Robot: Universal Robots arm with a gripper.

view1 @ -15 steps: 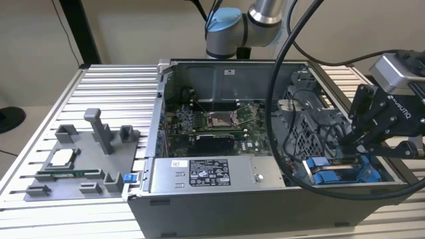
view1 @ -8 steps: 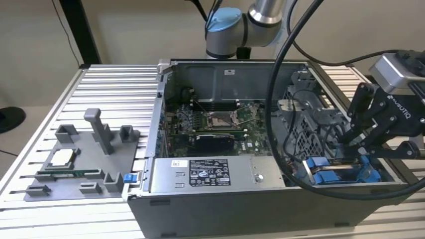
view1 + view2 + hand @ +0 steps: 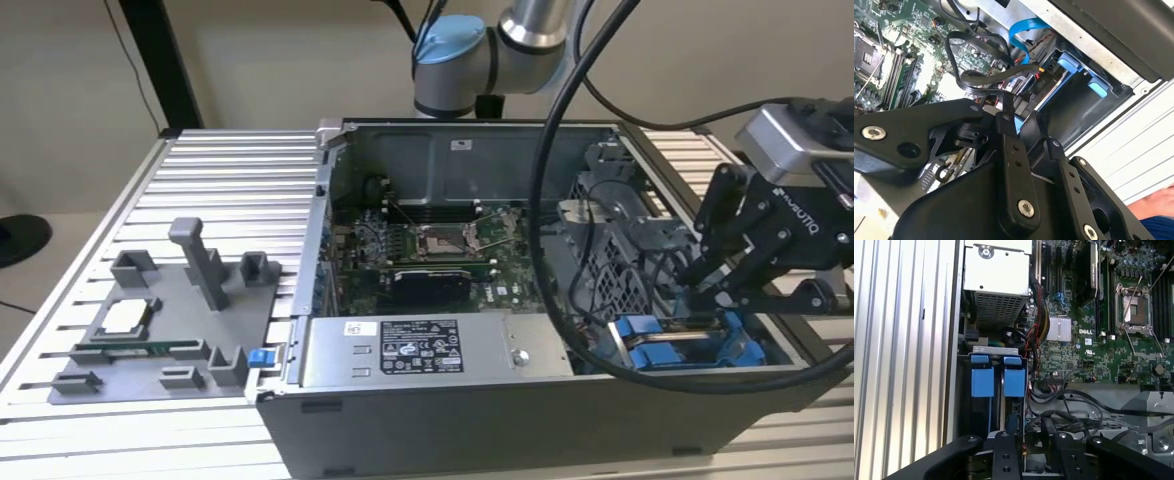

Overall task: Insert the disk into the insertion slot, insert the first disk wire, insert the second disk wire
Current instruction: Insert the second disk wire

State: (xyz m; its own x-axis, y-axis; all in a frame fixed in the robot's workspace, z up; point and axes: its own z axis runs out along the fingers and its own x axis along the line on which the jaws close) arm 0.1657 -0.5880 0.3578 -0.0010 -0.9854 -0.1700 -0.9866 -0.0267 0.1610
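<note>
The disk (image 3: 1011, 415) sits in the insertion slot (image 3: 687, 345); the end effector (image 3: 707, 290) (grip state unclear) hovers at its wires, a careful wire-seating step.

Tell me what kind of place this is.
Likely a robotics lab test bench: an open computer case lies on a slotted aluminium table, with a grey fixture tray beside it and the gripper over the drive bay.

Black cables (image 3: 1074, 400) crowd the insertion slot (image 3: 991, 390), apparently leaving little room.
</note>
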